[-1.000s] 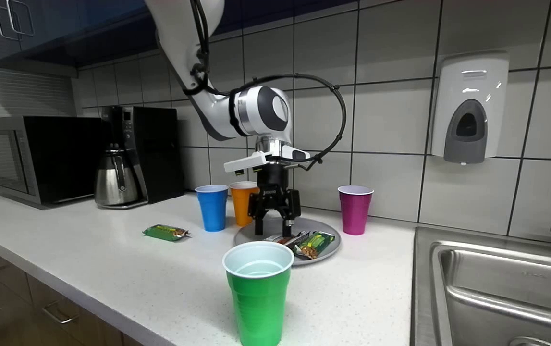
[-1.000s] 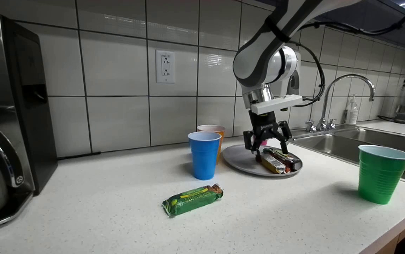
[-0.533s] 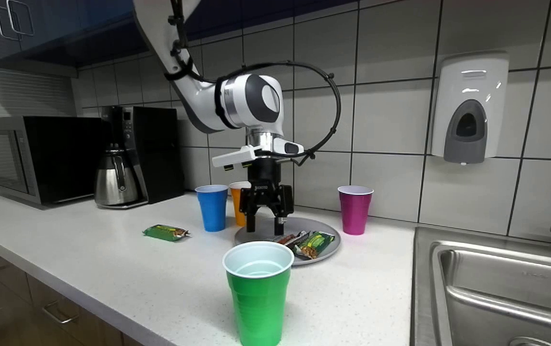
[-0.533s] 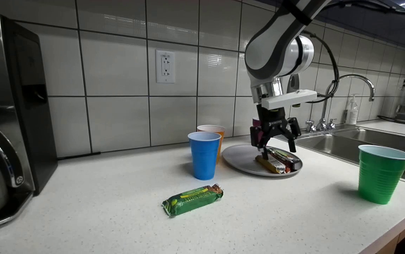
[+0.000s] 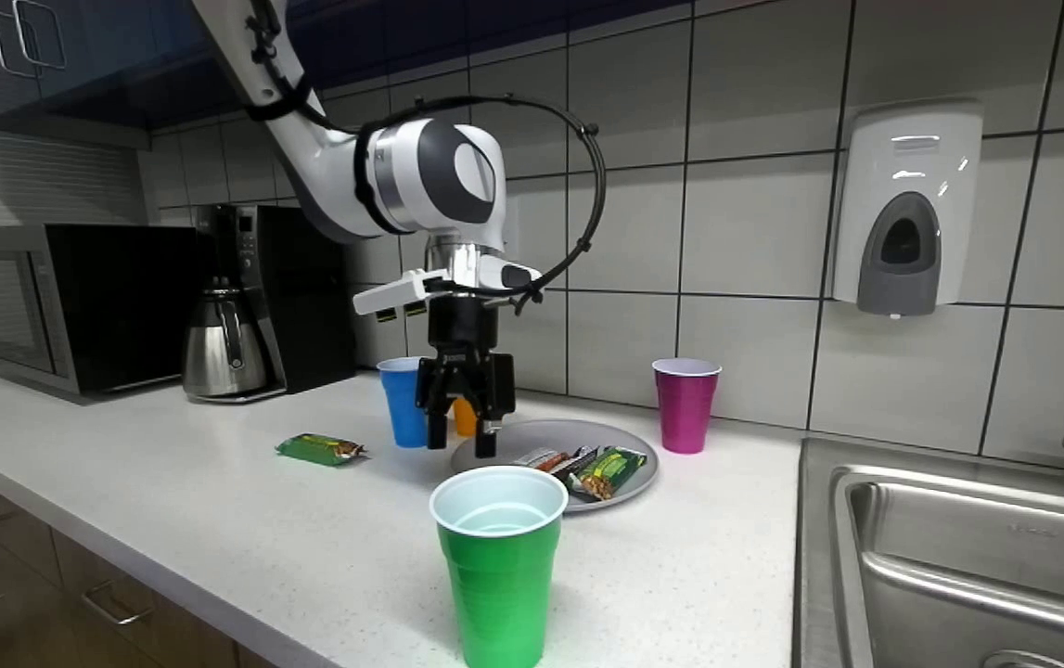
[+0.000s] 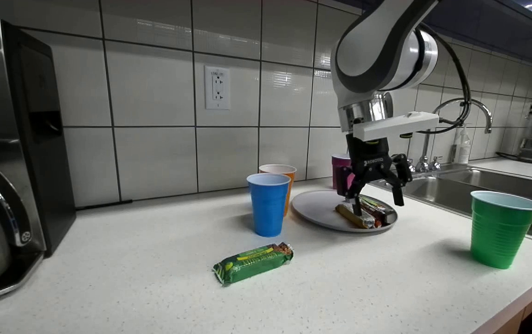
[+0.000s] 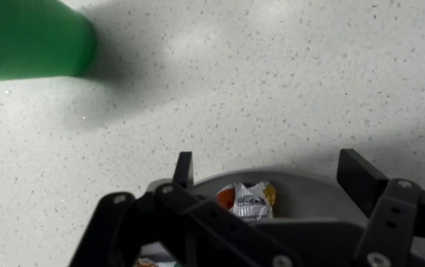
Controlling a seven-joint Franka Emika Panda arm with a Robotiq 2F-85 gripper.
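The wrapped bars (image 5: 600, 475) lie bunched on the side of the grey plate (image 6: 312, 208) nearest the sink (image 5: 819, 520), and we judge the plate's rim to be the first trouble spot: should it be pressed from above, the plate could tilt and those slick wrappers slide off. Our gripper (image 7: 265, 157) is spread wide with nothing held; the wrist view puts a crinkled silver wrapper end (image 7: 251, 203) in line with its gap, though an exterior view shows the fingers (image 5: 485, 443) apart from the bars. Their height above the plate is small, so a misjudged descent seems the likeliest cause of a jolt. A pinch on that crimped end alone might tear it or slip.

Further out, a blue cup (image 6: 268, 206) stands just beside an orange cup (image 6: 290, 185); both look light, and a low sideways swing could topple them. The magenta cup (image 5: 685, 408) by the tiled wall (image 6: 154, 83) and the green cup (image 6: 502, 234) toward the front edge of the counter (image 6: 154, 278) run the same risk. One loose green bar (image 6: 253, 263) lies well apart from the plate, where a careless pass might nudge it
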